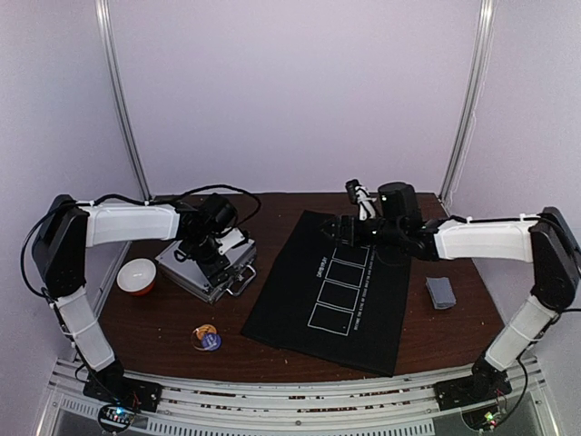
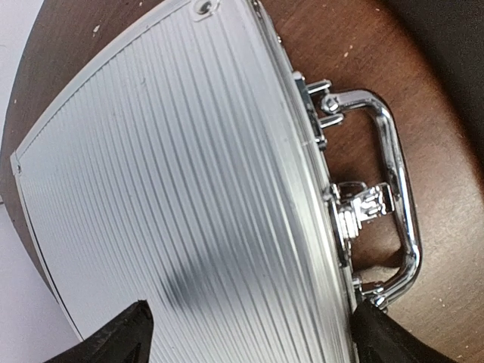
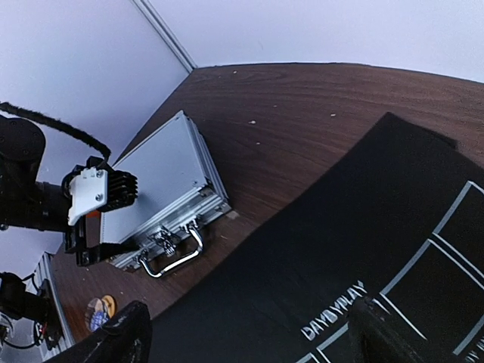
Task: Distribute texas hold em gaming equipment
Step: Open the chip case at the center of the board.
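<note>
A small deck of grey-blue-backed cards lies on the table right of the black mat. Round button discs, orange and dark, lie near the front left; they also show in the right wrist view. No poker chips are in view. My left gripper is open, its fingertips spread wide just above the closed silver case near its handle. My right gripper is open and empty above the far left part of the mat.
A red-and-white bowl stands left of the silver case. The mat carries a row of white card boxes and white lettering. The case's latch is undone. Walls enclose the table at the back and sides.
</note>
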Motion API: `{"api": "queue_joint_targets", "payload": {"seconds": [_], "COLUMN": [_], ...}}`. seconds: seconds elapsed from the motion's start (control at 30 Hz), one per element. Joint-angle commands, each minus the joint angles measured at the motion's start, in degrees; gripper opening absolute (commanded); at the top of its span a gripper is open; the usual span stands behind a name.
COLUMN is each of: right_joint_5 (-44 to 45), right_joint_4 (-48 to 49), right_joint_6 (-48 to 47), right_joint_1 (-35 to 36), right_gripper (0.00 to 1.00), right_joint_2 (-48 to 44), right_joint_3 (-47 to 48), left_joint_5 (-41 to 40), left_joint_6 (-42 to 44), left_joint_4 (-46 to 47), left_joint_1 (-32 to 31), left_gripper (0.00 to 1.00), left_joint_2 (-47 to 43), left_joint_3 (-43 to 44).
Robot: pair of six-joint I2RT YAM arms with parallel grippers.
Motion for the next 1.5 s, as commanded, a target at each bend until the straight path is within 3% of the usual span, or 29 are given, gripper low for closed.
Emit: {"api": "queue_joint_targets", "payload": {"seconds": [0.0, 0.17, 0.3, 0.77, 1.03, 1.33, 1.47], "right_joint_5": [-2.04, -6.18, -7.99, -4.63, -0.92, -0.49, -1.02], "right_joint_4": [2.41, 4.45, -0.05, -7.11, -6.81, -5.67, -5.44], "right_joint_6": [3.69, 8.99, 9.34, 9.2, 10.49, 10.63, 10.16], "right_joint_1": [5.05, 8.25, 10.48, 14.48, 15.18, 15.44, 15.37], "right_gripper": [0.89, 0.75, 0.67, 0.54, 0.38, 0.0, 0.0], "right_joint_2": [12.0, 26.66, 38.02, 57.27, 60.87, 62.22, 61.67], "right_joint_3": [11.37, 23.77, 35.9, 57.86, 61.17, 61.17, 61.19], "left_joint_5": [-4.63, -5.35, -8.41, -16.89, -18.67, -18.86, -18.84], "left_joint_6": [-1.01, -1.2, -1.3, 0.82, 1.5, 1.98, 2.14], "left_joint_4": [-0.33, 2.04, 3.64, 11.82, 13.35, 14.91, 15.49], "left_joint_1": [1.88, 2.16, 2.27, 2.53, 3.75, 6.58, 7.8], "left_gripper": [0.91, 0.86, 0.83, 0.8, 0.79, 0.79, 0.78], "left_joint_2": [-0.24, -1.59, -2.53, -6.18, -7.32, -8.77, -9.66], "left_joint_3": [-0.18, -1.29, -1.81, -4.96, -5.48, -6.77, -6.73]}}
